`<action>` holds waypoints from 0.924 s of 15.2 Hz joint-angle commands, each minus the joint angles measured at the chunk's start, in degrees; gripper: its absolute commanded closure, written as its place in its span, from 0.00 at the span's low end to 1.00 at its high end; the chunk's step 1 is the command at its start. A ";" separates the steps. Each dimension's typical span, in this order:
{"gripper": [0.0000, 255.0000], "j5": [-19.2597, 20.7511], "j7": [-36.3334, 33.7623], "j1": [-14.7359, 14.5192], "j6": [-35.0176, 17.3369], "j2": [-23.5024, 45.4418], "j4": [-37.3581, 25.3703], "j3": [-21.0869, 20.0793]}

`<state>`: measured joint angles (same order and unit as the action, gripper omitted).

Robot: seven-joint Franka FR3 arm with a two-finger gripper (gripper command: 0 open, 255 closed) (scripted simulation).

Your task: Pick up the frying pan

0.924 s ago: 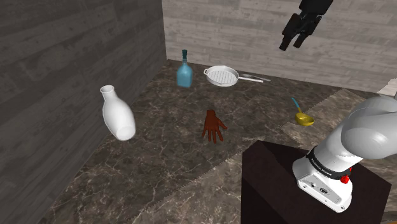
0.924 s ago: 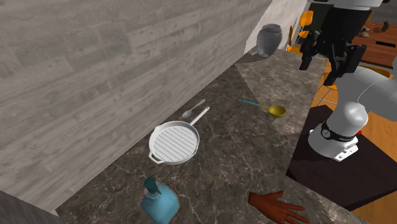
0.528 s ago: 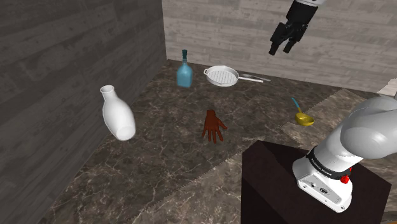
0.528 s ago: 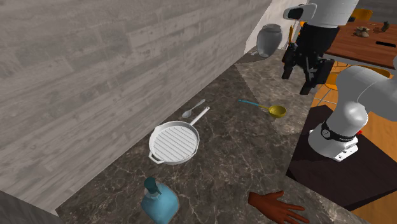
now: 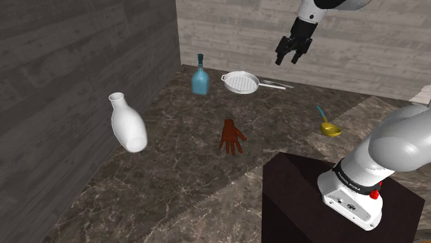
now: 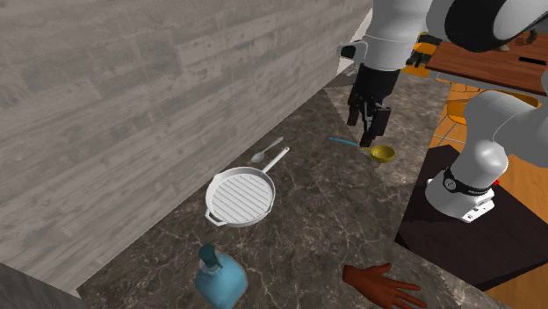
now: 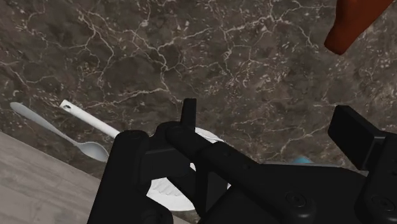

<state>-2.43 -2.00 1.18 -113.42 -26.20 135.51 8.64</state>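
The pincer (image 5: 287, 61) hangs released above the desk (image 5: 179, 166), presumably spread to take the frying pan (image 5: 241, 83); it lies flat, untouched.

The claw (image 5: 286, 60) hangs high, gaping wide, pointed downward.

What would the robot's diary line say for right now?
black two-finger gripper: open, empty, up in the air | white ridged round frying pan: flat on dark marbled counter, untouched | grasp: not yet done
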 commanded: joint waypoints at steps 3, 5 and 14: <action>0.00 -1.12 0.60 0.38 -5.55 8.08 -2.63 1.70; 0.00 -1.98 1.13 0.58 -8.05 12.19 -4.18 2.57; 0.00 -8.43 4.66 2.19 -16.11 31.34 -14.47 5.54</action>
<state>-9.98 2.52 3.24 -128.99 2.78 122.78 14.07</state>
